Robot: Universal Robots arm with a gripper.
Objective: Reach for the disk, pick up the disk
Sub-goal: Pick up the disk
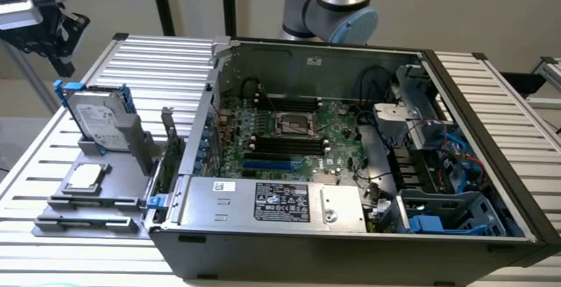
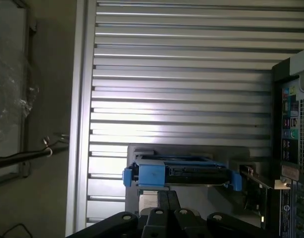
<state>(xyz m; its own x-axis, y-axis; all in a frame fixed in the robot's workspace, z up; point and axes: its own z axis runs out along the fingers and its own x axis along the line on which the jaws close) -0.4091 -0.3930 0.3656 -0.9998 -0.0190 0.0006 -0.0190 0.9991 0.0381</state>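
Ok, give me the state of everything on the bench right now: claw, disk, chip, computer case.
claw: shut, empty, hovering above the disk, not touching it.
disk: standing on edge in its grey holder, blue bracket on, ungripped.
chip: lying flat on the grey tray.
computer case: on its side, panel off, interior exposed.

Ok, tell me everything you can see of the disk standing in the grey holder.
The disk is a flat, silver-grey metal hard drive with a white printed label on its face, framed by a bright blue plastic bracket. It stands on edge, slotted into a grey holder on the slatted table, at the exterior view's left of the open computer case. Only the holder touches it; the shut end effector hangs above, apart.
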